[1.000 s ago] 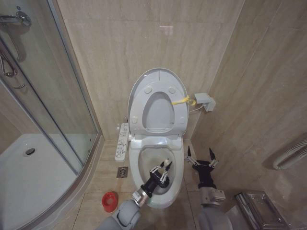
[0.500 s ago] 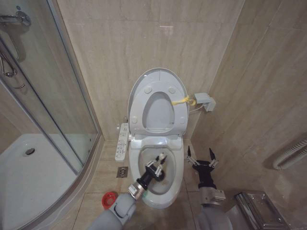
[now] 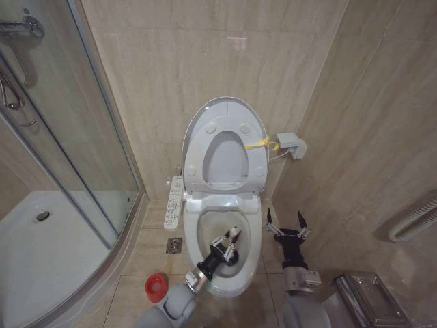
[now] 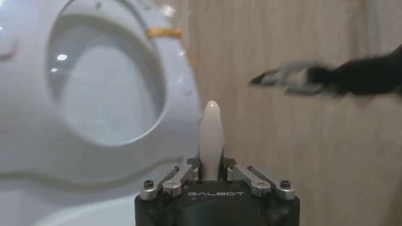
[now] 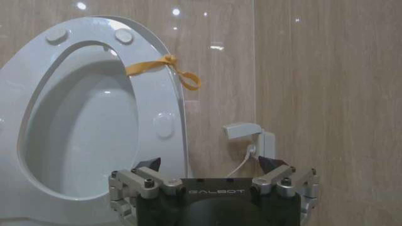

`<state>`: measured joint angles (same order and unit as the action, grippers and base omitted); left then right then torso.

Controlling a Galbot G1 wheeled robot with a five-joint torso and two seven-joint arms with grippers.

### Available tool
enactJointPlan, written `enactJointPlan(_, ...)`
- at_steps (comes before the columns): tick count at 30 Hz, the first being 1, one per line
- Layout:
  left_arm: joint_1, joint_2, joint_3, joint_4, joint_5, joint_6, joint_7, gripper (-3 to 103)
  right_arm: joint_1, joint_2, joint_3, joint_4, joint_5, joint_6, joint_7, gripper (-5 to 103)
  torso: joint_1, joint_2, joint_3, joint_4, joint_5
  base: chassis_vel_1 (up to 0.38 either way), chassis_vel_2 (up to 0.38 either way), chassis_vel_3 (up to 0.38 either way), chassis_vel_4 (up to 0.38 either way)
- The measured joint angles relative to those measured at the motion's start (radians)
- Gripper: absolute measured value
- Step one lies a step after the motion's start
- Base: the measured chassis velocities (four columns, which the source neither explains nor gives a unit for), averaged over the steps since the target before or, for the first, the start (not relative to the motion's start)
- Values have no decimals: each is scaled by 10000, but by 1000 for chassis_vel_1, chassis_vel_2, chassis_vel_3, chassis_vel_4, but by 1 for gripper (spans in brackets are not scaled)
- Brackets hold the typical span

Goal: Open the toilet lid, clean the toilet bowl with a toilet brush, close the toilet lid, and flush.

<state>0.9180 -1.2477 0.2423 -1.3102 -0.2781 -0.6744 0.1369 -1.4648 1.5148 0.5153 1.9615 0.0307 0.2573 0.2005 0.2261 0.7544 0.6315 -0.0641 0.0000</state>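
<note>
The toilet lid (image 3: 225, 108) stands raised against the wall, with the ring seat (image 3: 196, 160) folded up in front of it and a yellow tie (image 5: 164, 66) on it. My left gripper (image 3: 224, 246) hangs over the open toilet bowl (image 3: 203, 229), shut on the toilet brush's thin white handle (image 4: 212, 134), whose tip (image 3: 233, 231) points up. The gripper partly hides the bristle end. The red cup holder (image 3: 156, 287) stands on the floor left of the toilet. My right gripper (image 3: 287, 222) waits open beside the bowl's right side, its fingers (image 5: 270, 163) spread.
A glass shower enclosure (image 3: 82, 137) fills the left. The button panel (image 3: 174, 201) sticks out on the toilet's left, with a floor drain (image 3: 174, 244) below it. A wall box (image 3: 291, 145) with a cable sits right of the lid. A metal bin (image 3: 362, 290) stands at lower right.
The left gripper swept the brush left across the bowl, then back a little to the right. The right gripper has stayed put.
</note>
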Motion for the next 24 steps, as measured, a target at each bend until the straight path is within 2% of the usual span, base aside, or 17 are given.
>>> enactJointPlan(4, -81, -12, -189, 183, 58, -72, -4, 19, 0, 0, -1, 0, 0, 0, 0, 100, 0, 0, 0, 0, -1, 0, 0, 0, 0)
enactJointPlan(16, 362, -59, 491, -1264, 79, 150, 4, 19, 0, 0, 0, 0, 0, 0, 0, 100, -1, 0, 0, 1, 0, 0, 0, 0, 0)
enactJointPlan(19, 311, -53, 411, -972, 63, 117, 24, 19, 0, 0, 0, 0, 0, 0, 0, 100, -1, 0, 0, 1, 0, 0, 0, 0, 0)
enactJointPlan(24, -43, -98, -16, 203, 46, -24, 32, 19, 0, 0, 0, 0, 0, 0, 0, 100, 0, 0, 0, 1, 0, 0, 0, 0, 0)
